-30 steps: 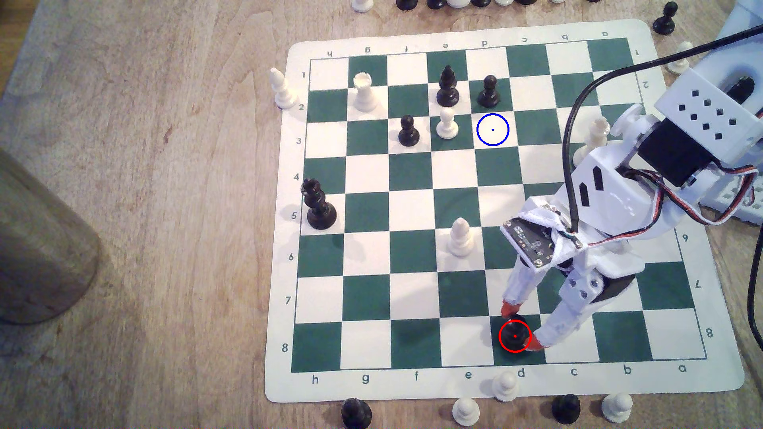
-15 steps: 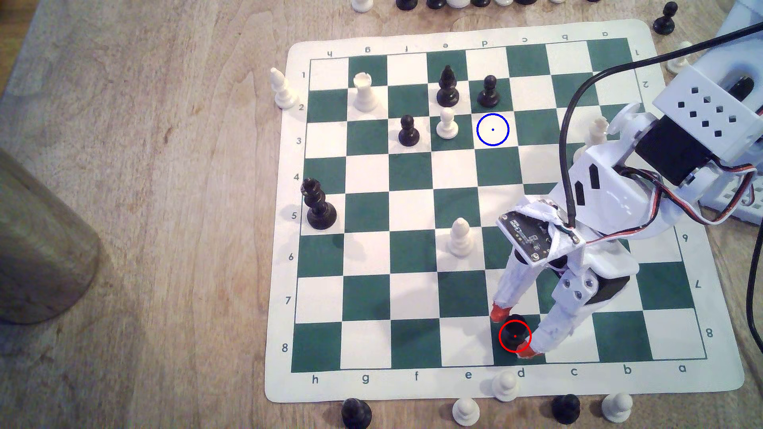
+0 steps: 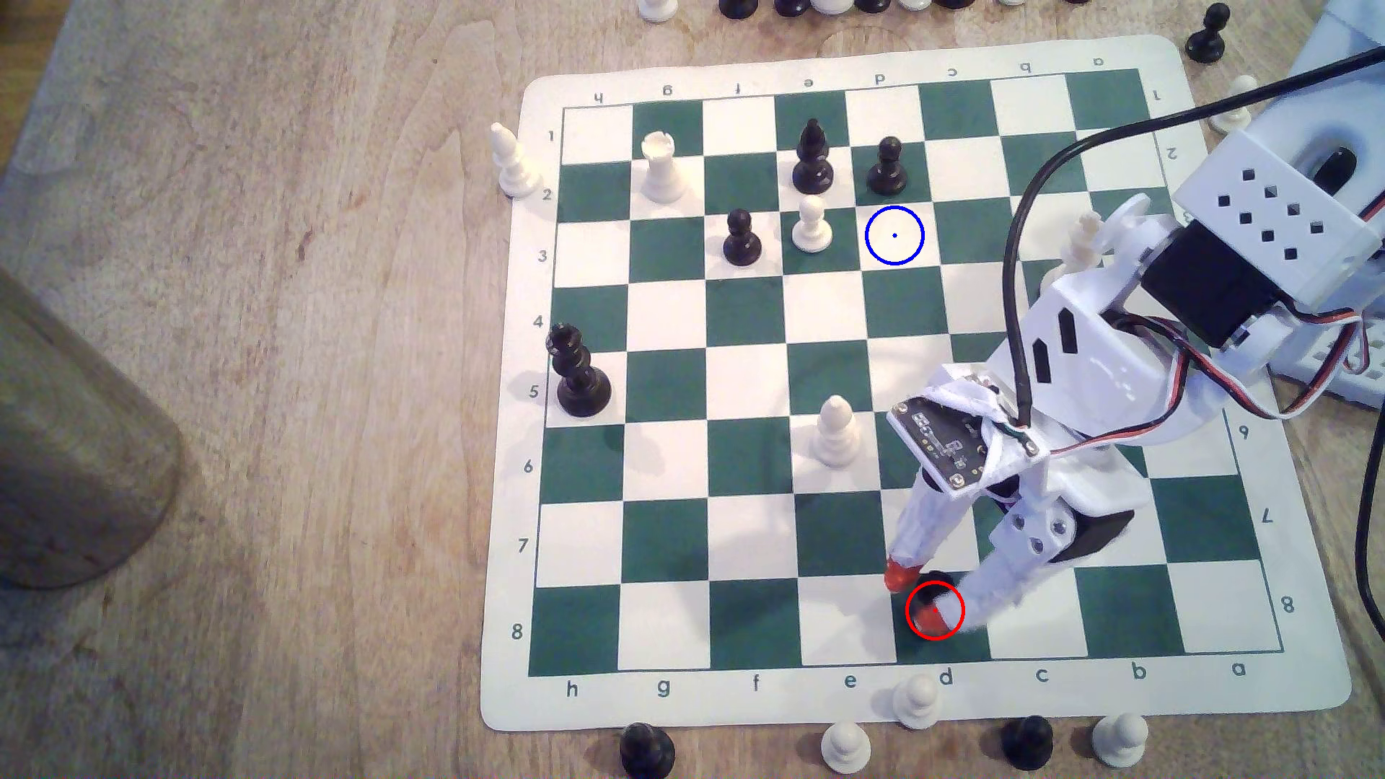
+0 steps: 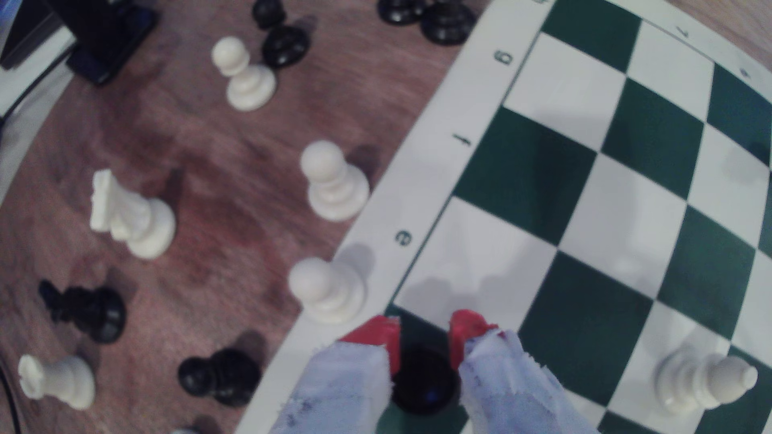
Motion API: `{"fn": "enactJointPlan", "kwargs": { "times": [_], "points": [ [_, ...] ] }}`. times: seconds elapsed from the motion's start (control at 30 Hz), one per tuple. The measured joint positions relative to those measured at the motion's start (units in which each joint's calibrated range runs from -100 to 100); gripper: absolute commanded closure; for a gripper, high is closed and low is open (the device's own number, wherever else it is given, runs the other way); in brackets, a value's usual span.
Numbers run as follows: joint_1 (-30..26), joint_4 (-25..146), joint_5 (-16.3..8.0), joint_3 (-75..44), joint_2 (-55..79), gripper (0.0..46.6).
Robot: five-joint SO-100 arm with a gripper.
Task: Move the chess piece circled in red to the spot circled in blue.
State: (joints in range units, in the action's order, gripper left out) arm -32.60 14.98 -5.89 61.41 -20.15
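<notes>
The gripper (image 3: 916, 593) straddles the chess piece (image 4: 424, 386) on its green square, red fingertips (image 4: 378, 334) pressed against both sides, grasping it. The spot (image 3: 894, 235) lies well apart.

One chessboard (image 3: 749, 374), one red-circled rook (image 3: 920, 597)

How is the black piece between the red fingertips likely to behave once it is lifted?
The chess piece looks glossy, so it may slip between the fingertips of the gripper. Its stout body and round base suggest it stays upright when set down. It looks like rigid moulded plastic, probably light, so a squeeze should not deform it.
</notes>
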Motion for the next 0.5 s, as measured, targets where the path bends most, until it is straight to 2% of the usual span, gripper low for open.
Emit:
{"fn": "enactJointPlan", "kwargs": {
  "times": [0.03, 0.07, 0.2, 0.33, 0.5],
  "points": [
    [0.0, 0.0, 0.0, 0.0, 0.3, 42.4],
    [0.0, 0.0, 0.0, 0.0, 0.3, 38.0],
    [0.0, 0.0, 0.0, 0.0, 0.3, 28.5],
    [0.0, 0.0, 0.0, 0.0, 0.4, 26.7],
    [0.0, 0.4, 0.0, 0.0, 0.4, 29.7]
  ]
}}
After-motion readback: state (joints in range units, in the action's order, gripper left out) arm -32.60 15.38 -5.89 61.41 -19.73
